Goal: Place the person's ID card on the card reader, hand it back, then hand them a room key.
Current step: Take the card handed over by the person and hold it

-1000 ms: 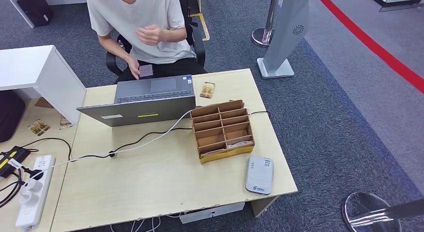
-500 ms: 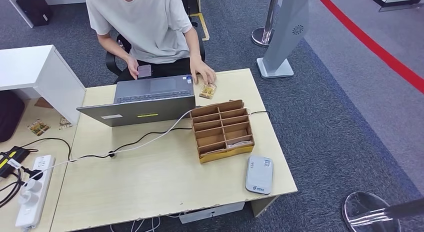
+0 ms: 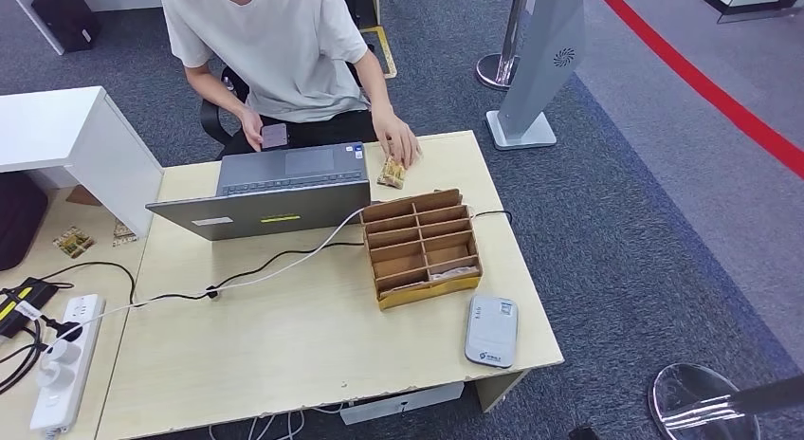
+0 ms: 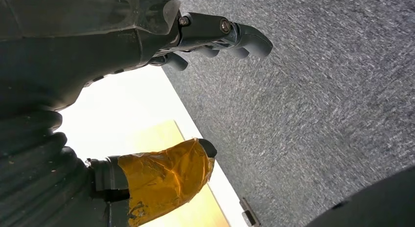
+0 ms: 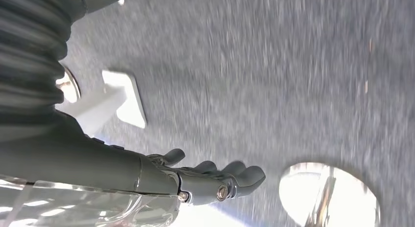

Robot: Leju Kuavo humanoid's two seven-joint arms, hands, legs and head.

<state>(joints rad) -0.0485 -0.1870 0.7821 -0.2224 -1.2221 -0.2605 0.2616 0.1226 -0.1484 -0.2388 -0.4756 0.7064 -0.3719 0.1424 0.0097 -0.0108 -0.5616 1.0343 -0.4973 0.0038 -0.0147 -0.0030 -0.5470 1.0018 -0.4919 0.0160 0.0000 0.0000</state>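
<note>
ID card: upper centre of the head view, flat on the desk near its far edge, under the person's hand; card reader lower right, by the near corner. Step, as judged: opening, card not yet taken; next move calls for a reach past the cardboard organiser, laptop and cable. Left hand and right hand: hanging over carpet, fingers open and extended, holding nothing.

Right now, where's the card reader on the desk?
In the head view, the card reader lies flat at the desk's near right corner, just in front of the cardboard organizer.
</note>
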